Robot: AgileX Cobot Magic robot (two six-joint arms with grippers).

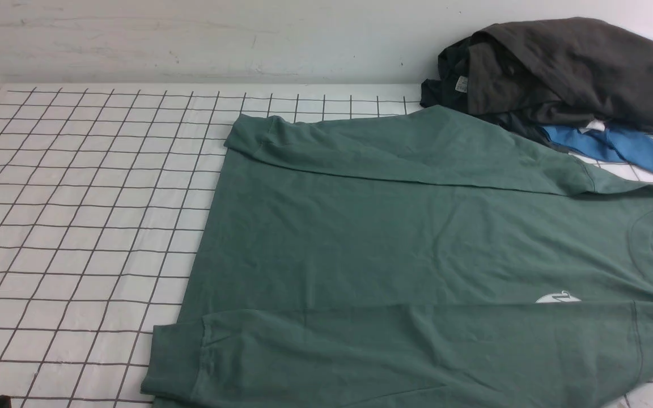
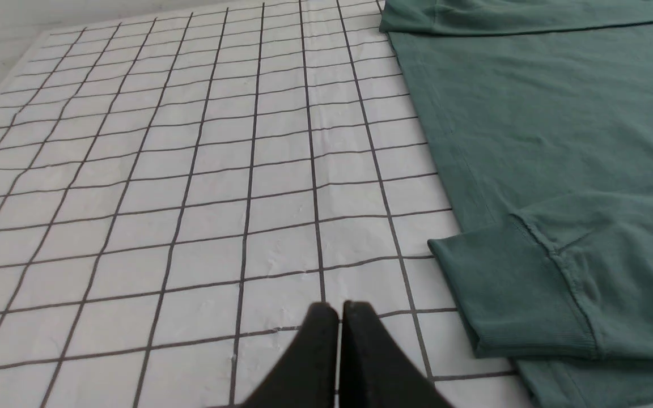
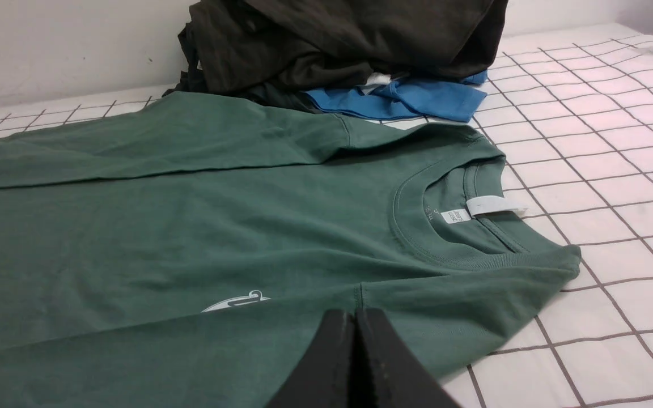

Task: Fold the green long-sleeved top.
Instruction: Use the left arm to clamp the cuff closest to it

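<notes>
The green long-sleeved top [image 1: 394, 243] lies flat on the gridded table, neck to the right, white logo [image 1: 558, 297] facing up. Both sleeves are folded in across the body, one along the far edge, one along the near edge. In the left wrist view my left gripper [image 2: 340, 309] is shut and empty over bare grid, a short way from the near sleeve's ribbed cuff [image 2: 508, 294]. My right gripper [image 3: 355, 314] is shut with nothing between its fingers, held well above the table, short of the near sleeve's shoulder seam and the neck label [image 3: 491, 205].
A heap of dark grey and black clothes [image 1: 564, 73] sits at the back right against the wall, with a bright blue garment [image 1: 610, 144] under it, touching the top's far shoulder. White gridded cloth [image 1: 77, 198] covers the table.
</notes>
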